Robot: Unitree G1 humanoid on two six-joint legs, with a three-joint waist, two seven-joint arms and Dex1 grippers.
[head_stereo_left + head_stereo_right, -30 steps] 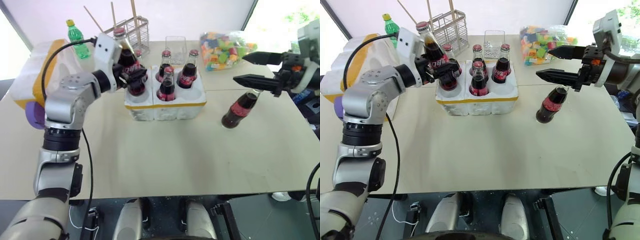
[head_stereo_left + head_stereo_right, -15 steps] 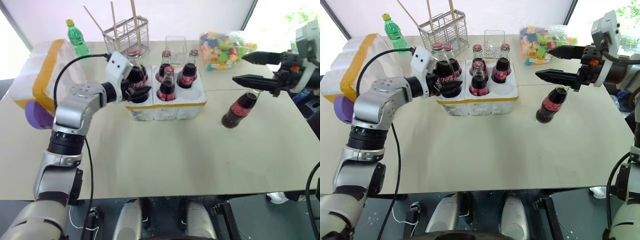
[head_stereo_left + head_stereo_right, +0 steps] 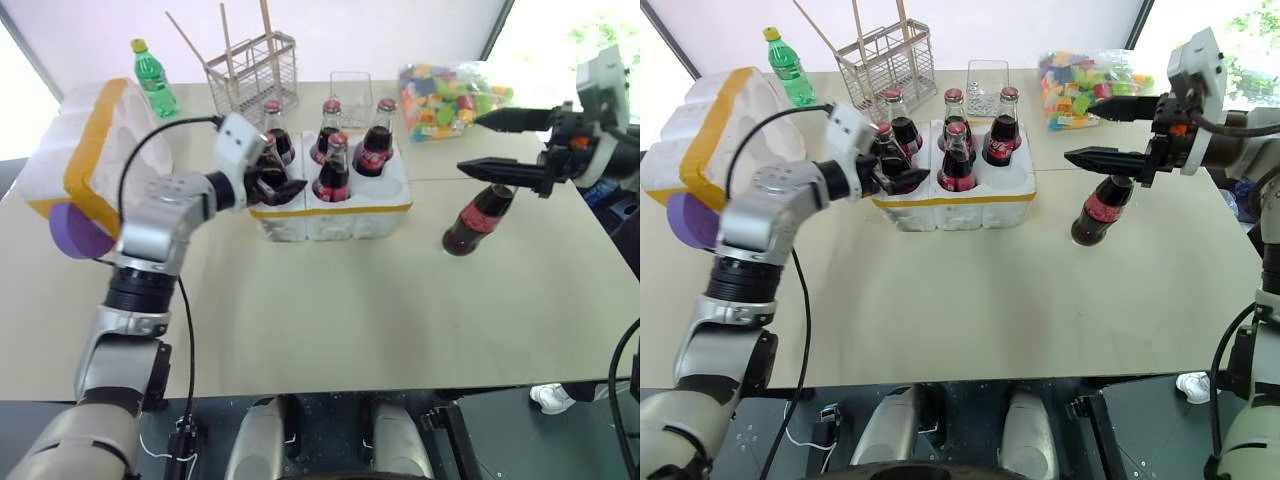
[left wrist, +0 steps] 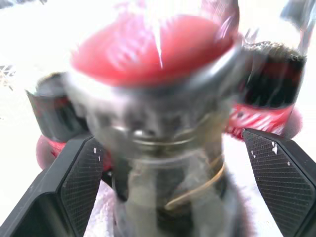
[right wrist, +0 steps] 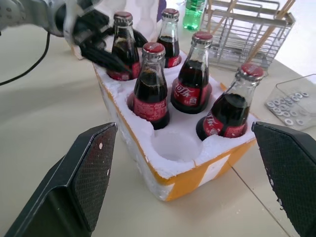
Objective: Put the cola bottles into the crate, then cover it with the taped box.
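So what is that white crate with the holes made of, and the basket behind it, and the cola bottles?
The crate looks like white styrofoam: its surface is grainy and matte, with crumbly edges around the holes. The basket seems to be metal wire, thin shiny bars you can see through. The cola bottles look like clear glass, glossy with dark drink inside; their red caps are probably metal, though that is hard to tell.
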